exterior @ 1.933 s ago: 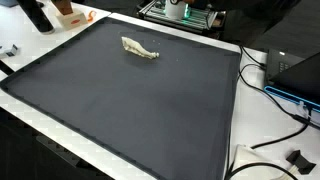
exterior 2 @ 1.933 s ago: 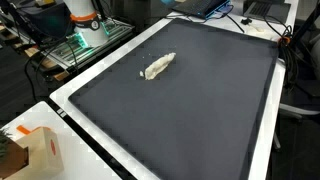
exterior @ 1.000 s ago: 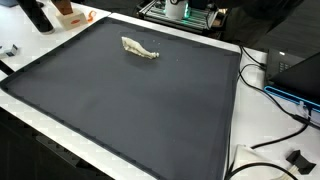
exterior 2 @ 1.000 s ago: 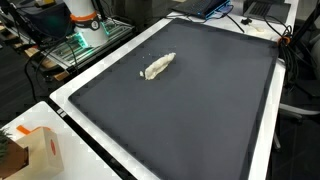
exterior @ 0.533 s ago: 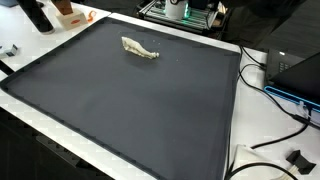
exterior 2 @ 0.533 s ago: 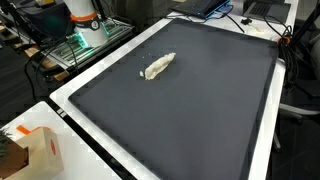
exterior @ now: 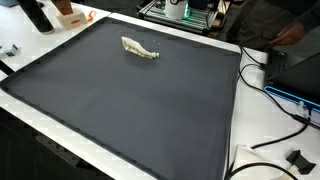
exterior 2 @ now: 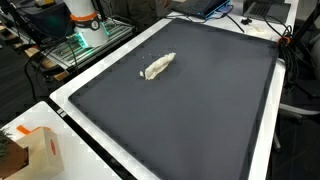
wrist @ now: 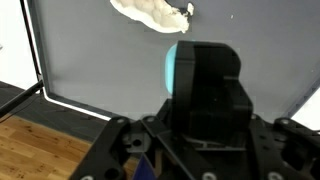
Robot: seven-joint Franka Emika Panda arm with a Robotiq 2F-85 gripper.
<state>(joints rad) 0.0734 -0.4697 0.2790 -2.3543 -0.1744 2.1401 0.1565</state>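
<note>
A small, crumpled, cream-colored cloth (exterior: 138, 48) lay on a big dark mat (exterior: 140, 115). The mat covered most of a white worktop (exterior: 252, 58). In both exterior views the cloth sat by itself, closer to one edge of the mat than to the middle, with bare mat all around it (exterior 2: 158, 66). It was long and thin, and it lay flat and a bit bunched up. In the wrist view the cloth (wrist: 150, 12) showed at the very top of the picture, partly cut off by the edge. The claw (wrist: 205, 75) showed only in that wrist view. It looked like a big black block with a blue-green patch on it, and it filled the lower middle of the picture. I could not tell if the claw was apart or together, because its tips did not show clearly. The claw was not touching the cloth. The cloth lay above it and a little to the side in that picture, with gray mat between them. A strip of wooden floor (wrist: 40, 140) showed beside the mat in the wrist view. In an exterior view, some black cables (exterior: 268, 85) lay on the worktop next to the mat. In an exterior view, a small cardboard box (exterior 2: 42, 150) stood near one corner of the worktop.
</note>
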